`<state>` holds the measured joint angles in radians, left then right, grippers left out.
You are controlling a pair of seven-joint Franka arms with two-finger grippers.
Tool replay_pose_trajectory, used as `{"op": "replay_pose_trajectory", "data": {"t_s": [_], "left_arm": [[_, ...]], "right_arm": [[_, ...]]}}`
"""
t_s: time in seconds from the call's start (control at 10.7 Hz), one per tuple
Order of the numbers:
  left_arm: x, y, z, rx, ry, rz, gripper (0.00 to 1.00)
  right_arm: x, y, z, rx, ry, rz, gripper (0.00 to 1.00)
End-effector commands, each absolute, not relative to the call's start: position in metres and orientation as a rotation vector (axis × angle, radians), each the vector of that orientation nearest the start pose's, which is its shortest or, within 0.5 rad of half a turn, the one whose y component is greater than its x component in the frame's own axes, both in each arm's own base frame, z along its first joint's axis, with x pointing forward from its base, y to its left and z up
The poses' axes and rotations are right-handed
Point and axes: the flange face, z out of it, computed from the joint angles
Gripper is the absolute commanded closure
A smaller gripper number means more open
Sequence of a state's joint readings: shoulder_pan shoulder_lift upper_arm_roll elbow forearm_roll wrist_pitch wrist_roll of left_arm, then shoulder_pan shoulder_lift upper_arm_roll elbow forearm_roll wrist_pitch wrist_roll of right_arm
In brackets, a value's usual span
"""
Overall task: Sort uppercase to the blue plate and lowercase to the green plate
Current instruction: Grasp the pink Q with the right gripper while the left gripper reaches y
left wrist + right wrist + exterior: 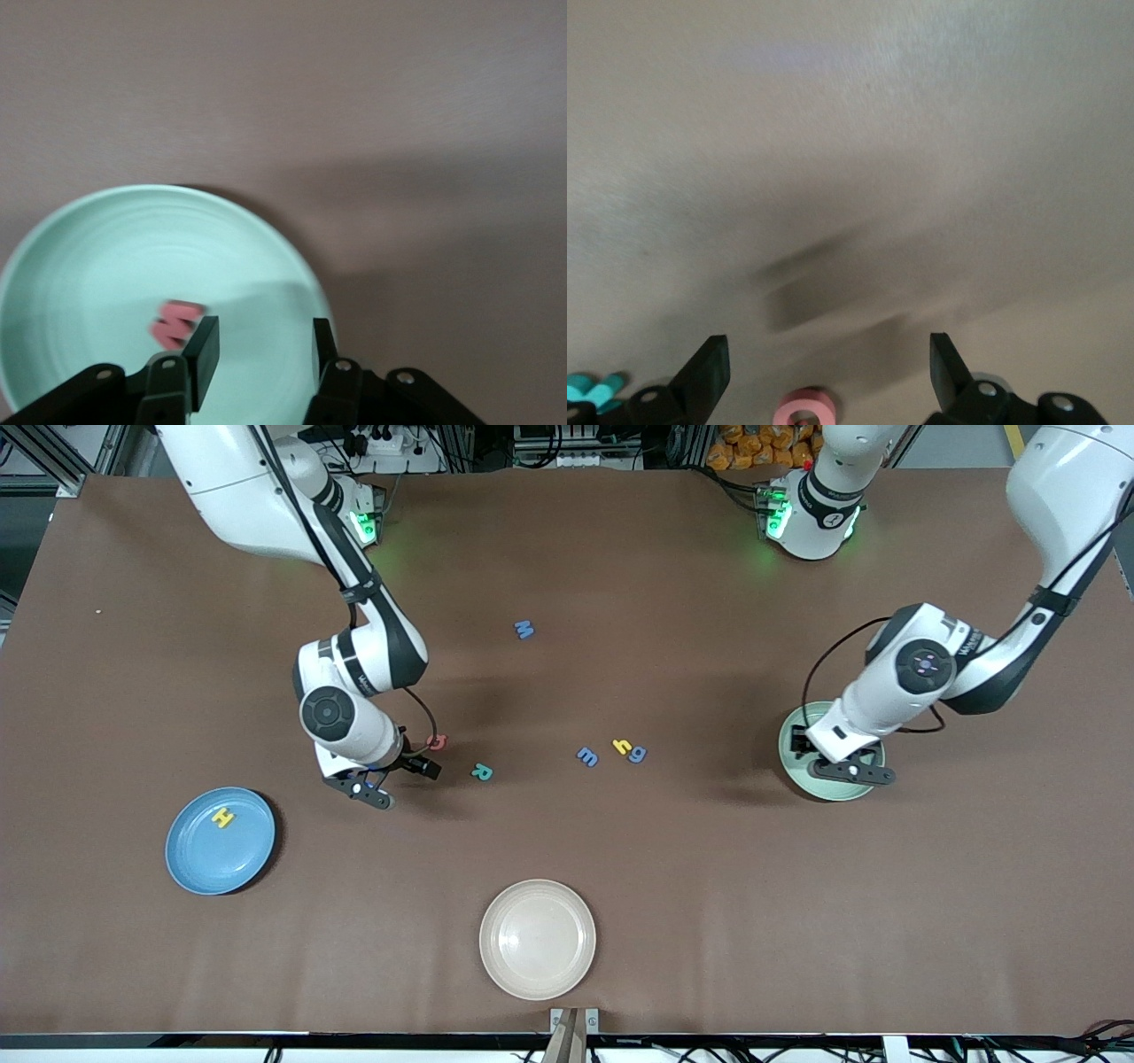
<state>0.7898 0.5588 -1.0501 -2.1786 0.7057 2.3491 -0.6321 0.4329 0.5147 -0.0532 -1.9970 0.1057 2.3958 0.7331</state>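
My left gripper (806, 746) is open over the pale green plate (828, 791). In the left wrist view the red w (177, 321) lies in the green plate (97, 266), just beside one finger of the open gripper (263, 354). My right gripper (423, 764) is open and low over the table next to the red Q (437, 741). In the right wrist view the Q (804, 410) sits between the open jaws of the gripper (826, 370). The yellow H (223, 816) lies in the blue plate (199, 864). The teal R (480, 772), blue M (524, 630), blue m (586, 756), yellow h (622, 747) and blue g (637, 754) lie on the table.
A cream-white plate (538, 939) stands near the table's front edge, nearer to the front camera than the letters. The teal R (594, 390) shows at the edge of the right wrist view, beside the gripper.
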Motion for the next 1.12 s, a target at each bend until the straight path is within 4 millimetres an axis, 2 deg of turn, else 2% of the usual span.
{"op": "replay_pose_trajectory", "data": {"t_s": [0.0, 0.19, 0.37, 0.47, 0.75, 0.94, 1.03], "left_arm": [[0.529, -0.180, 0.267, -3.092, -0.039, -0.021, 0.50], [0.524, -0.207, 0.274, -3.093, -0.169, -0.045, 0.50], [0.527, -0.221, 0.280, -3.106, -0.311, -0.054, 0.50], [0.528, -0.233, 0.285, -3.127, -0.357, -0.031, 0.50], [0.532, -0.262, 0.300, -3.170, -0.476, 0.038, 0.50], [0.531, -0.281, 0.295, -3.152, -0.559, 0.044, 0.50], [0.533, -0.284, 0.291, -3.138, -0.596, 0.041, 0.50]], "right_arm": [[0.538, 0.217, 0.191, -3.074, 0.705, 0.174, 0.00], [0.529, 0.217, 0.187, -3.044, 0.739, 0.124, 0.00], [0.518, 0.242, 0.190, -2.967, 0.883, 0.156, 0.00], [0.512, 0.255, 0.191, -2.962, 0.892, 0.150, 0.00], [0.509, 0.258, 0.191, -2.963, 0.899, 0.154, 0.00], [0.504, 0.250, 0.191, -2.969, 0.891, 0.158, 0.00], [0.503, 0.250, 0.190, -2.968, 0.892, 0.154, 0.00]]}}
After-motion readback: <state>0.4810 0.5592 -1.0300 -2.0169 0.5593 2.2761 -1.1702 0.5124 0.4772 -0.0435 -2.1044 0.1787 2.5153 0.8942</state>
